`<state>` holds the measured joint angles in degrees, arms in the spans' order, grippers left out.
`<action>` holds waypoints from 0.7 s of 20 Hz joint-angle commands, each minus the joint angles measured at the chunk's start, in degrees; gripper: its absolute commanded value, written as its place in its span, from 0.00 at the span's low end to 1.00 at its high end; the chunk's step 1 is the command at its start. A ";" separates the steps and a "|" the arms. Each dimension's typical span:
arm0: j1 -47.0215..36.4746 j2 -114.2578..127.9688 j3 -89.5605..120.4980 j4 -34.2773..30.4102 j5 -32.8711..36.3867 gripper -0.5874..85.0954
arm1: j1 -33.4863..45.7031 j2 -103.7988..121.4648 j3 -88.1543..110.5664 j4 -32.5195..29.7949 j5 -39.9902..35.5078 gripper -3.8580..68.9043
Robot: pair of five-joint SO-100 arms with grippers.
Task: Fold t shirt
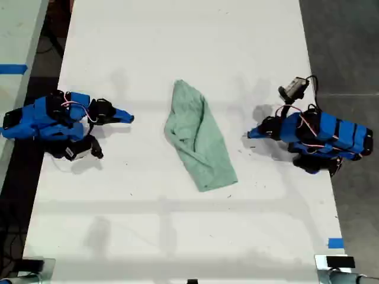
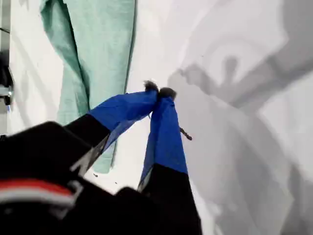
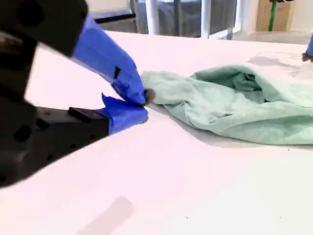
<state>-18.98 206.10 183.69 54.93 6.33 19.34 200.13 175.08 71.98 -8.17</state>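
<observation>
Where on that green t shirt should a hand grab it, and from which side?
Probably the narrow end of the t shirt toward the exterior view's top, coming in from above. That end is bunched into raised folds, which gives the fingers something to pinch. The wider end toward the exterior view's bottom lies flatter on the table. Neither hand is touching it.

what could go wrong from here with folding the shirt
1. The t shirt lies bunched in a wrinkled diagonal strip, not spread flat. A pinch may catch several layers and lock in a crooked fold.
2. My first end effector and my second end effector both look shut and, in the exterior view, off the cloth. Advancing without opening would likely just shove it across the table.
</observation>
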 commanded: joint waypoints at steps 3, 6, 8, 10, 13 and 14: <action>-1.23 0.26 0.70 0.62 -1.93 0.01 | 1.14 0.88 3.16 0.18 0.70 0.06; -0.88 0.26 0.70 0.62 -1.85 0.01 | 0.26 0.88 3.08 0.09 0.88 0.06; 0.26 0.26 0.70 -0.62 -1.93 0.01 | -1.32 0.88 2.99 -1.85 1.76 0.06; 5.80 -0.70 -2.64 -1.58 -7.56 0.00 | -4.48 0.70 0.79 -5.98 3.43 0.06; 14.59 -32.96 -23.73 -10.28 -10.63 0.00 | -10.63 -13.54 -12.74 -9.93 6.15 0.06; 18.11 -50.54 -37.18 -9.76 -9.05 0.01 | -13.54 -26.81 -21.01 -13.01 5.71 0.06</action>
<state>-7.12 186.94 169.54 48.08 -3.34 10.63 190.72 168.05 64.34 -3.08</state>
